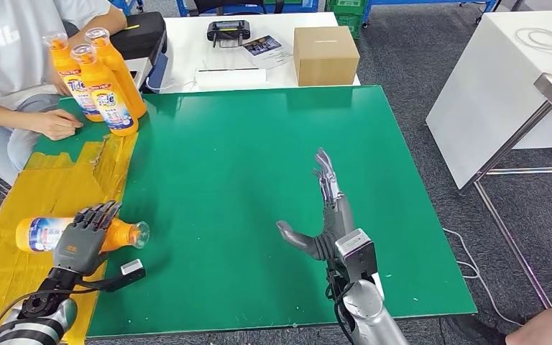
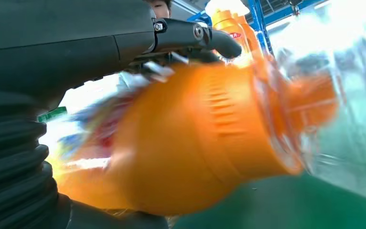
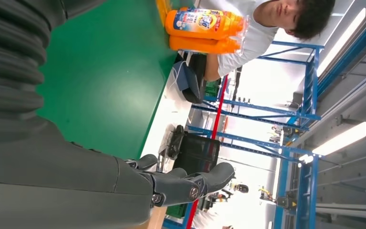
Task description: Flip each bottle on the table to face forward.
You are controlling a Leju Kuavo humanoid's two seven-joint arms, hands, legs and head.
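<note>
Green desk [image 1: 259, 180], yellow tape strip [image 1: 36, 208] along its left edge, grey carpet around. Left hand [image 1: 83, 241] rests on lying orange bottle [image 1: 39, 233] at the near-left corner. Right hand [image 1: 327, 215] released, fingers spread over bare middle.

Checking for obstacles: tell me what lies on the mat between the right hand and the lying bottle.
Nothing: in the head view, bare green mat separates the right hand from the lying bottle, which the left hand rests on.

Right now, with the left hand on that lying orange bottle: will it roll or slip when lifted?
Probably apt to roll: the orange bottle lies on its side, body looking rounded. Possibly slippery: its plastic looks glossy in the left wrist view, and the left hand lies over it. Likely stiff; if full, heavy for its size.
</note>
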